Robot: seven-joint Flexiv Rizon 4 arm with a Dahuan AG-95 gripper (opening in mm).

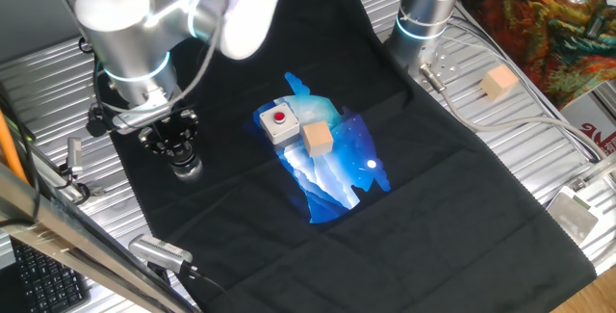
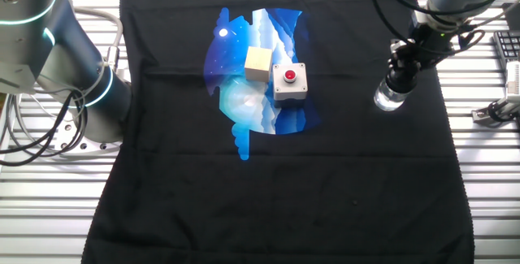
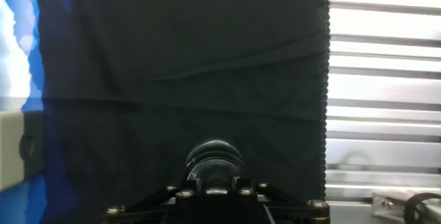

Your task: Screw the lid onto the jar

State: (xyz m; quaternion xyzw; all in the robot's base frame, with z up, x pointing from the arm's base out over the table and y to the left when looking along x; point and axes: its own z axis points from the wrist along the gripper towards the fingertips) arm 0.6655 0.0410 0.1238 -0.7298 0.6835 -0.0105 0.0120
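The jar is a small clear glass cylinder standing on the black cloth at the left; it also shows in the other fixed view at the right. My gripper stands straight above it, fingers pointing down onto its top. In the hand view the black round ridged lid sits between my fingers, and the gripper is shut on it. The lid is on top of the jar. The lid shows below the fingers in both fixed views, and its white piece is not visible.
A grey box with a red button and a tan wooden cube stand mid-cloth on the blue print. A second cube lies on the metal table. Another arm's base stands behind. The cloth edge is near.
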